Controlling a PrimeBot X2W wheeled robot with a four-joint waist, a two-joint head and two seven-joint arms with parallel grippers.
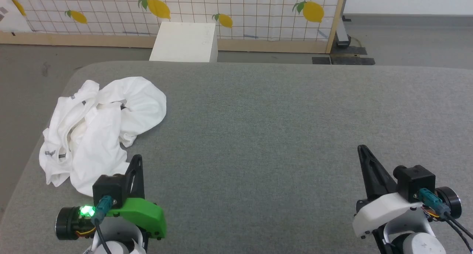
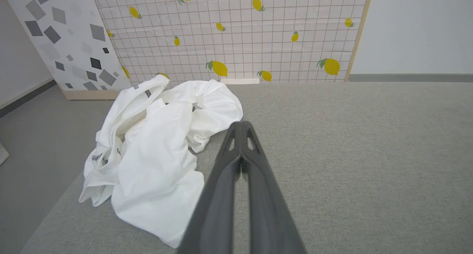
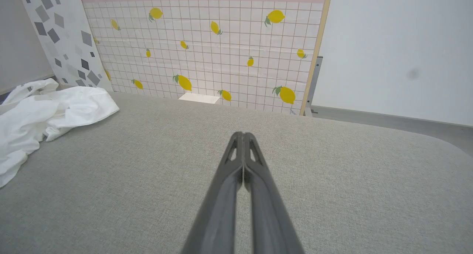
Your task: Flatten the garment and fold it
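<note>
The garment is a white thin shirt lying crumpled in a heap at the left end of the grey padded table; small dark printed marks show on its folds. It also appears in the left wrist view and at the left edge of the right wrist view. My left gripper hovers just right of the heap's near edge, shut and holding nothing, its tips pressed together. My right gripper is far to the right over bare table, also shut with nothing in it, its tips together.
A rigid white box stands on the floor beyond the table's far edge. Behind it runs a lemon-patterned grid panel with a wooden frame. The table's left edge lies close beside the garment, with grey floor beyond. Bare table surface spreads between the grippers.
</note>
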